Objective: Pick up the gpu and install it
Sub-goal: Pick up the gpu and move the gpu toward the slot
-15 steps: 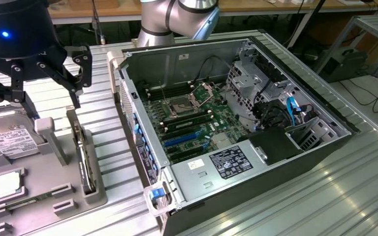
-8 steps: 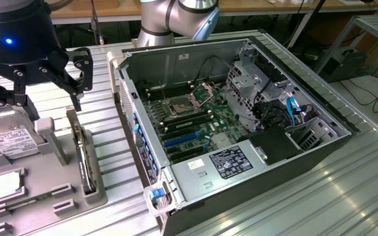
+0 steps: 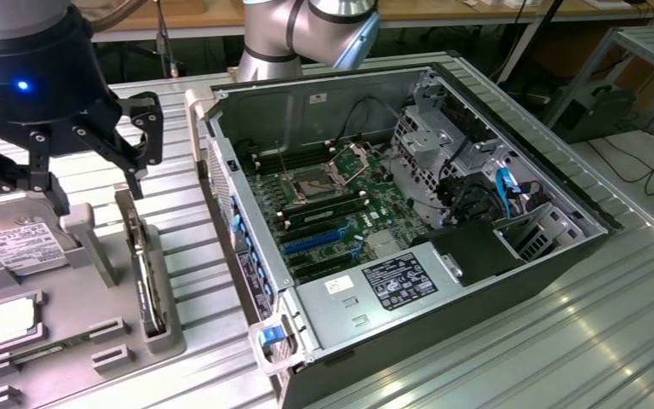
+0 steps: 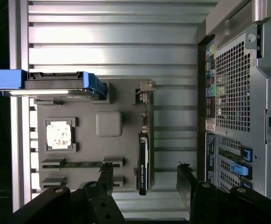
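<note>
Hovering over the tray (image 3: 77, 298) in the exterior view, the hand (image 3: 91, 183) has its fingers (image 3: 123, 158) apart and holds nothing; the gpu (image 3: 146, 273) stands on edge in the tray's slot, at nine o'clock from the case (image 3: 418, 213). Through the wrist view, the gpu (image 4: 143, 161) lies in line between the spread fingers (image 4: 106, 173), untouched.
</note>
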Robot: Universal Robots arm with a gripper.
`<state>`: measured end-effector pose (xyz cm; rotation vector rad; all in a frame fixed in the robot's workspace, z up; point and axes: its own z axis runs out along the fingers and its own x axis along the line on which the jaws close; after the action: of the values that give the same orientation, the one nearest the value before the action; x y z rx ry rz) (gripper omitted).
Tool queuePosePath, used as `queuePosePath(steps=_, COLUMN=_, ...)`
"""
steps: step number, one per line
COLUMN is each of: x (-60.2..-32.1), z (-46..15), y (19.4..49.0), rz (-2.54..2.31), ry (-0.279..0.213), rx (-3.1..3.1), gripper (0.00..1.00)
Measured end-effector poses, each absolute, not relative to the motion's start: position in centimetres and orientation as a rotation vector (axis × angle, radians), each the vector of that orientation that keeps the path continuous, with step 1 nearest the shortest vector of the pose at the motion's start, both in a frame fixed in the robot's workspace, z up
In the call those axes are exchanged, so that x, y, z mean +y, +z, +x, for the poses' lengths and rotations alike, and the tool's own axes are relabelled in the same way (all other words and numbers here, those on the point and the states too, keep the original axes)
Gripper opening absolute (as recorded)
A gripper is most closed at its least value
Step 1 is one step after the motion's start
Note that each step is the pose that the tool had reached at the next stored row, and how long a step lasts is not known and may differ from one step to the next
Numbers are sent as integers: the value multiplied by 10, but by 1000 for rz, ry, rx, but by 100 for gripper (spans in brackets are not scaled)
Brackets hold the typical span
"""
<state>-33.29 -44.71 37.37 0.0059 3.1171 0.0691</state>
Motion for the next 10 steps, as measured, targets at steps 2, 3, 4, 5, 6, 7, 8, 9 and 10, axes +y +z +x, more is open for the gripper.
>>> queuePosePath(steps=2, x=-447, z=-332, y=372, rz=6, ry=69, rx=3117, gripper=66)
queuePosePath(steps=3, x=-447, z=-332, y=371, rz=4, ry=69, rx=3118, gripper=66)
queuePosePath(steps=4, x=-447, z=-331, y=370, rz=2, ry=70, rx=3118, gripper=66)
queuePosePath(steps=5, x=-447, z=-331, y=370, rz=0, ry=70, rx=3118, gripper=66)
queuePosePath(steps=6, x=-447, z=-331, y=370, rz=-2, ry=70, rx=3118, gripper=66)
queuePosePath(steps=7, x=-447, z=-331, y=370, rz=-4, ry=70, rx=3118, gripper=66)
queuePosePath(steps=8, x=-447, z=-331, y=369, rz=-6, ry=70, rx=3118, gripper=66)
queuePosePath(steps=9, x=-447, z=-330, y=369, rz=-7, ry=70, rx=3118, gripper=66)
queuePosePath(steps=10, x=-447, z=-330, y=368, rz=-8, ry=70, rx=3118, gripper=66)
